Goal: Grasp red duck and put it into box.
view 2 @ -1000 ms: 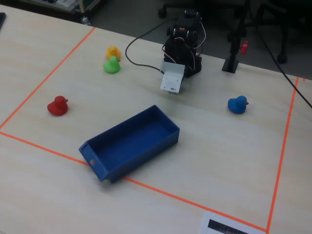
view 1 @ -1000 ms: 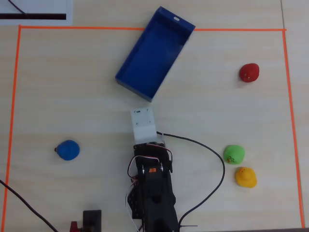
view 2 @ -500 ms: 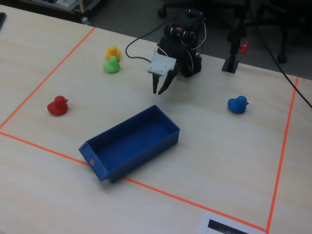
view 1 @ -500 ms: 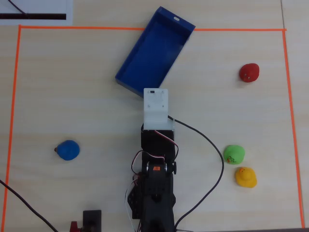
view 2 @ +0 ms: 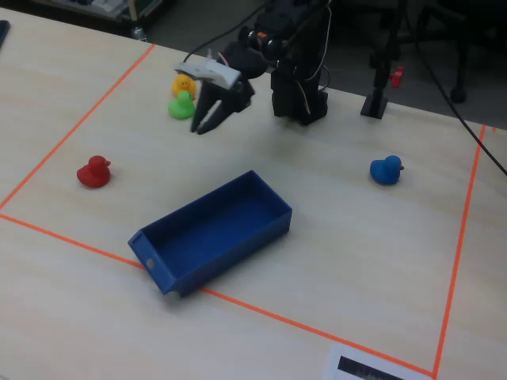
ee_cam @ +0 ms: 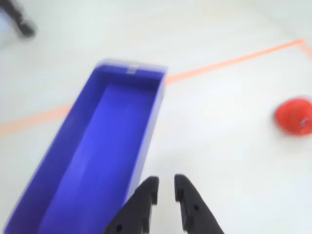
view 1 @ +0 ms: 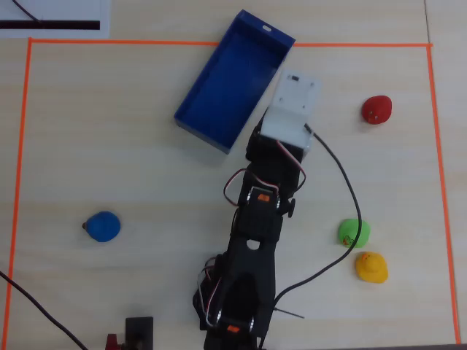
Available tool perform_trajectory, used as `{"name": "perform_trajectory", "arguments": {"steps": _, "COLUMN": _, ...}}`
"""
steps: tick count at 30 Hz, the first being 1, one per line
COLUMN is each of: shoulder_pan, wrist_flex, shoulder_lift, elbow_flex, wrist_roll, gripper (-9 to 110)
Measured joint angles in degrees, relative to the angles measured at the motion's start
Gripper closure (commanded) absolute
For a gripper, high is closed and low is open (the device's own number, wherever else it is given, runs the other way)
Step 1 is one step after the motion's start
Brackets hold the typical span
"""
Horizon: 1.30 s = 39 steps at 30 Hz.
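The red duck sits alone on the table at the right of the overhead view. It also shows at the right edge of the wrist view and at the left of the fixed view. The deep-blue box lies open and empty, at the left in the wrist view. My gripper hovers above the table just right of the box's near end, well short and left of the duck. Its jaws stand a little apart and hold nothing. In the fixed view the gripper points down, off the table.
A green duck and an orange-yellow duck sit close together at the right, beside the arm. A blue duck sits at the left. Orange tape frames the work area. A white camera mount covers the gripper from above.
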Motion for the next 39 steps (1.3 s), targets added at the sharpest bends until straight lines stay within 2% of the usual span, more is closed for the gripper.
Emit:
{"name": "perform_trajectory", "arguments": {"steps": 3, "shoulder_pan": 3.9, "wrist_flex": -8.6, "shoulder_lift": -10.9, "elbow_flex": -7.4, "wrist_roll": 0.9, "gripper": 101}}
{"name": "perform_trajectory", "arguments": {"steps": 8, "shoulder_pan": 11.0, "wrist_flex": -25.2, "shoulder_lift": -28.1, "elbow_flex": -17.3, "wrist_roll": 0.9, "gripper": 91}}
{"name": "perform_trajectory", "arguments": {"steps": 12, "shoulder_pan": 15.9, "wrist_flex": -30.3, "shoulder_lift": -39.4, "elbow_flex": -23.6, "wrist_roll": 0.1, "gripper": 85}}
{"name": "perform_trajectory", "arguments": {"steps": 15, "shoulder_pan": 18.7, "wrist_flex": -32.6, "shoulder_lift": -45.8, "elbow_flex": -27.2, "wrist_roll": -1.5, "gripper": 77}}
{"name": "perform_trajectory", "arguments": {"steps": 18, "shoulder_pan": 20.7, "wrist_flex": -33.2, "shoulder_lift": -50.6, "elbow_flex": -29.4, "wrist_roll": -3.5, "gripper": 74}}
{"name": "perform_trajectory", "arguments": {"steps": 39, "shoulder_pan": 25.8, "wrist_flex": -33.3, "shoulder_lift": -79.6, "elbow_flex": -52.6, "wrist_roll": -11.8, "gripper": 73}}
